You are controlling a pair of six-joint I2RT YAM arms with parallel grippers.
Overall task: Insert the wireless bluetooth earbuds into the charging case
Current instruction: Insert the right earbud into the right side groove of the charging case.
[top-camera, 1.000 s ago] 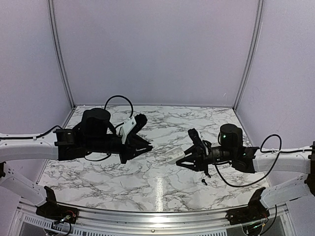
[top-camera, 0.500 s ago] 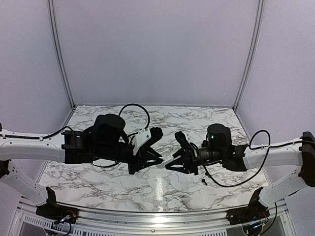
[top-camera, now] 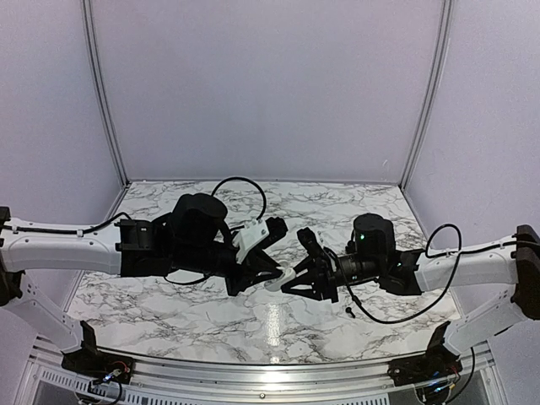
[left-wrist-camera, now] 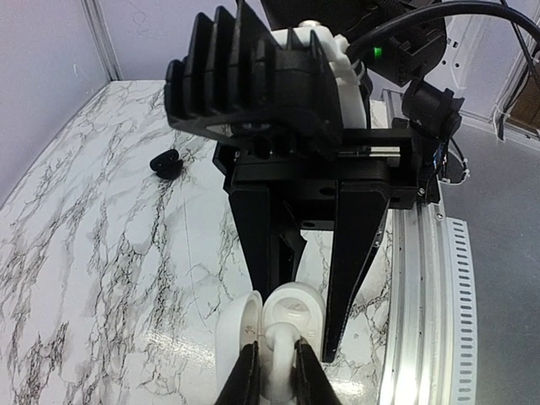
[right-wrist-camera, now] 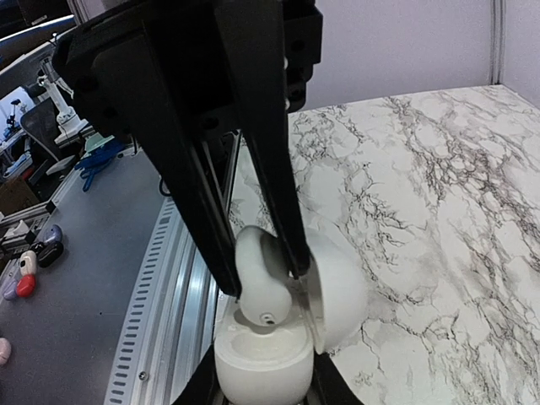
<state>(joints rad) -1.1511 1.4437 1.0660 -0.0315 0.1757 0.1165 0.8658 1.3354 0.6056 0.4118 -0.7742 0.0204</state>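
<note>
My right gripper [top-camera: 297, 281] is shut on the open white charging case [right-wrist-camera: 261, 363] and holds it above the table, with its lid [right-wrist-camera: 339, 291] swung to the right. My left gripper [left-wrist-camera: 272, 371] is shut on a glossy white earbud [right-wrist-camera: 263, 283] and holds it at the mouth of the case. In the left wrist view the earbud [left-wrist-camera: 283, 359] sits against the case opening [left-wrist-camera: 295, 314], between the left gripper's black fingers [left-wrist-camera: 359, 245]. In the top view the case [top-camera: 281, 279] shows between both grippers. One black earbud [top-camera: 349, 311] lies on the table below the right arm. The other earbuds are out of view.
The black earbud also shows in the left wrist view [left-wrist-camera: 166, 163] on the marble table [top-camera: 211, 316]. A metal rail [top-camera: 270, 371] runs along the near table edge. Small cases [right-wrist-camera: 38, 257] lie on a grey surface beyond the rail.
Both arms have swung in toward the table's middle. My left gripper with the white earbud has met the open case held by my right gripper.
</note>
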